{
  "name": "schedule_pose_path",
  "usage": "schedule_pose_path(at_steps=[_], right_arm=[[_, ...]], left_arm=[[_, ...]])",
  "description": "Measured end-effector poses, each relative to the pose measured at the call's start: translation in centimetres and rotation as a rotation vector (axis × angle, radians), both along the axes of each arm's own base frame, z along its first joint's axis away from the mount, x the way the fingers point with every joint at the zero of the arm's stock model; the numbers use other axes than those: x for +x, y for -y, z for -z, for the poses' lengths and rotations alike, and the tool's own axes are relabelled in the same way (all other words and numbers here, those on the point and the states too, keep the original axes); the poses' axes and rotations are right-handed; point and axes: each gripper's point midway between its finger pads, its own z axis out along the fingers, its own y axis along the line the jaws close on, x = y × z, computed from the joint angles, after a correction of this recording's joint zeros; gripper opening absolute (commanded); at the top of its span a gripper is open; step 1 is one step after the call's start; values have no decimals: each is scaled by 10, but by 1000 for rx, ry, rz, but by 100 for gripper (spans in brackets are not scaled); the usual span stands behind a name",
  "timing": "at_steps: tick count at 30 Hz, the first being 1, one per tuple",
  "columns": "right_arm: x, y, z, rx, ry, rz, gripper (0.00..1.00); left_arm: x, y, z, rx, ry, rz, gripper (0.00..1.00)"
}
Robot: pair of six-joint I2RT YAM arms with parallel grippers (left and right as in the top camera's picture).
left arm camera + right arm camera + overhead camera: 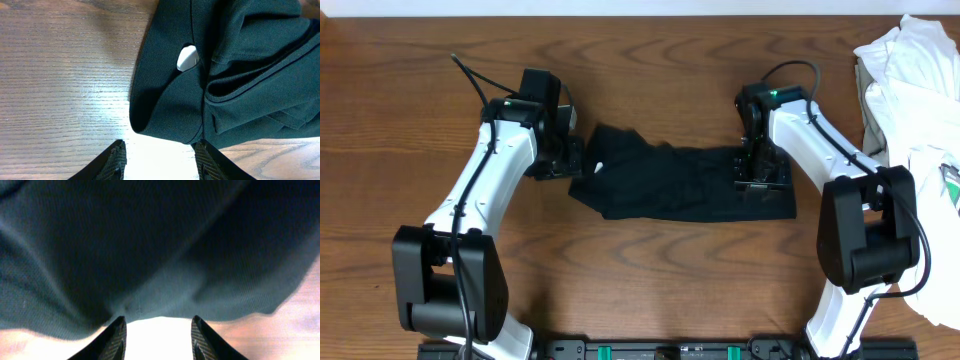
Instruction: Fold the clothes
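Dark wood table (650,40) runs across the whole overhead view. On the left side, the left gripper (568,152) hovers above the left end of the black shirt (670,185). Its wrist view shows the jaws spread apart with bare, brightly lit table between them. A rounded fold of the shirt lies just past the fingertips (116,155), and nothing is pinched. A small white tag (187,58) peeks out from between the folds there.

The shirt lies bunched in a long, creased band across the middle of the table, between the two arms.

At its right end, the right gripper (760,170) rests over the cloth. Its wrist view also shows the jaws parted and released, with the shirt's edge just ahead of the tips and no cloth between them.

White garments (910,90) are heaped at the far right edge, well apart from the shirt.
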Motion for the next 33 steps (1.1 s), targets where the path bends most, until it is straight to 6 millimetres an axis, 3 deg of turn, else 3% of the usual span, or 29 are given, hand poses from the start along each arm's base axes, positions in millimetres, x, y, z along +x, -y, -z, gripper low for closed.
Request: schedule_pose_path(at_steps=[15, 33], right_arm=[[56, -21, 12, 61, 247, -22, 49], [132, -56, -6, 157, 578, -51, 58]], left_arm=[[0, 0, 0, 0, 0, 0, 47], [0, 0, 0, 0, 0, 0, 47]])
